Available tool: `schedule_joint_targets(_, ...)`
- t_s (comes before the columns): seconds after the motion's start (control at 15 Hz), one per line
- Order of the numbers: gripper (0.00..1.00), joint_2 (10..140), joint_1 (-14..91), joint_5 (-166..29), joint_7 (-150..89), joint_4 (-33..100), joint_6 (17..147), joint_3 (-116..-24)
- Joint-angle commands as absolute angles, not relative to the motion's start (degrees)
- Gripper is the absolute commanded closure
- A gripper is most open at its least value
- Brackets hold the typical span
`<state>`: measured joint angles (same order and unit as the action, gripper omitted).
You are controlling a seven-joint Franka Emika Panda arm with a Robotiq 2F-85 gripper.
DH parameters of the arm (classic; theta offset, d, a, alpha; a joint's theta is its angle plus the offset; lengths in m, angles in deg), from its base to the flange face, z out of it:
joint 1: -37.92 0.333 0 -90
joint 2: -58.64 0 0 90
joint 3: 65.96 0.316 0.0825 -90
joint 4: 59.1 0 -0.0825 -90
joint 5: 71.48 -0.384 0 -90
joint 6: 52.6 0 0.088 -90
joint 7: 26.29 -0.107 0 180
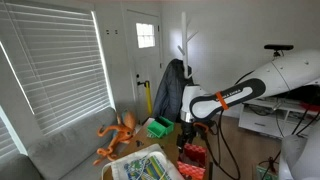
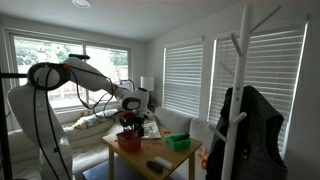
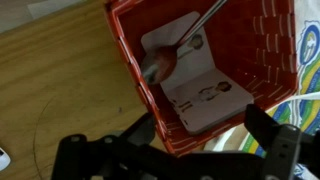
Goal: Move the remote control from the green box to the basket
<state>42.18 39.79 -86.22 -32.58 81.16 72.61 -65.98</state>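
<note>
The red basket (image 3: 128, 62) fills the wrist view; it holds a white card (image 3: 205, 92) with small figures and a metal spoon (image 3: 168, 60). My gripper (image 3: 205, 138) hangs just above the basket's near wall, jaws wide open and empty. In both exterior views the gripper (image 1: 190, 121) (image 2: 130, 114) is over the red basket (image 1: 193, 156) (image 2: 130, 141). The small green box (image 1: 158, 127) (image 2: 178, 142) stands on the table beside the basket. No remote control shows in the basket. A dark flat oblong (image 2: 160, 164) lies on the table; I cannot tell whether it is the remote.
An orange octopus-like toy (image 1: 118, 135) sits on the grey sofa behind the table. A colourful printed cloth bag (image 1: 148, 166) (image 3: 300, 100) lies on the wooden table (image 3: 50, 90). A coat rack with a dark jacket (image 1: 172, 92) stands by the door.
</note>
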Motion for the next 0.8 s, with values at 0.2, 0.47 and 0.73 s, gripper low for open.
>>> schedule_joint_targets(0.2, 0.0, 42.2, 39.5, -86.3, -32.5, 81.1, 72.5, -65.8)
schedule_joint_targets(0.47, 0.0, 40.4, 38.3, -86.4, -35.4, 81.2, 74.2, -66.2)
schedule_joint_targets(0.73, 0.0, 32.2, 34.7, -87.1, -37.5, 81.6, 75.0, -69.3)
